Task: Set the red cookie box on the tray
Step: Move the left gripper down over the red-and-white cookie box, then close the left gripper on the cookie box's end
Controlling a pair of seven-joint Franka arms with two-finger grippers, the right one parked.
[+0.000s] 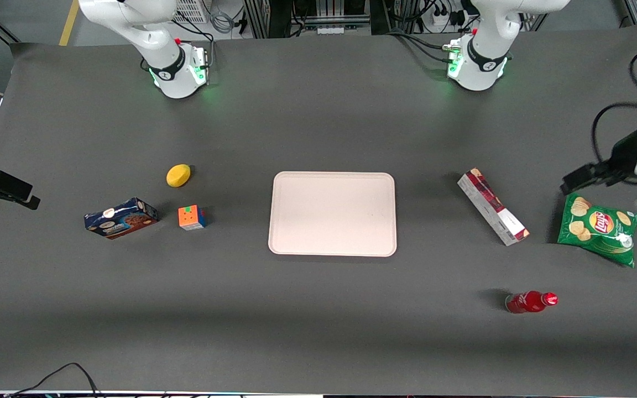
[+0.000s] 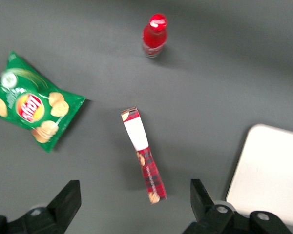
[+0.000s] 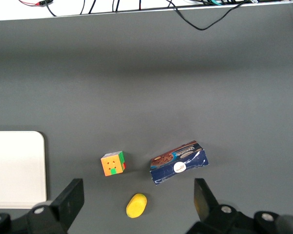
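The red cookie box (image 1: 492, 206) lies flat on the dark table between the tray and a green chips bag, one half dark red, one half white. It also shows in the left wrist view (image 2: 142, 155). The pale pink-cream tray (image 1: 332, 214) lies flat mid-table with nothing on it; its corner shows in the left wrist view (image 2: 268, 175). The left arm's gripper (image 1: 575, 181) hangs above the table at the working arm's end, beside the box and over the chips bag's edge. It is open and empty (image 2: 135, 204), its fingers spread wide, well above the box.
A green chips bag (image 1: 599, 226) lies beside the box toward the working arm's end. A red bottle (image 1: 530, 302) stands nearer the front camera. A blue cookie box (image 1: 121, 218), a colour cube (image 1: 192, 217) and a yellow lemon-like object (image 1: 178, 175) lie toward the parked arm's end.
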